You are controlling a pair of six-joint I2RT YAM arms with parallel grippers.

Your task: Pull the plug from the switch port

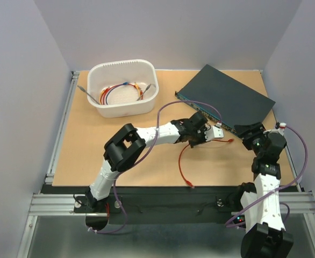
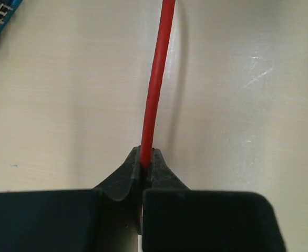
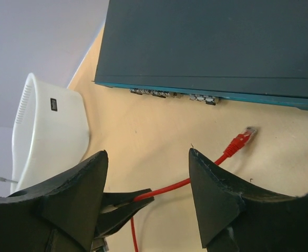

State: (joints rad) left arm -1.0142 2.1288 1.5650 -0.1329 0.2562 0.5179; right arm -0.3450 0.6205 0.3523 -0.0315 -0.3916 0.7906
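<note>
Left arm (image 1: 126, 146) reached from the near edge toward mid-tabletop, elbow bent. Left gripper (image 2: 143, 160) was pinched tight on the red cable (image 2: 154, 89). Right arm (image 1: 267, 188) stood by the right edge. Right gripper (image 3: 147, 157) jaws were apart, gripping nothing.

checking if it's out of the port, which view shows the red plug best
Right wrist: the red plug lies in full view on the table, apart from the switch. Top external shows it tiny. Left wrist shows only the red cable, no plug.
</note>
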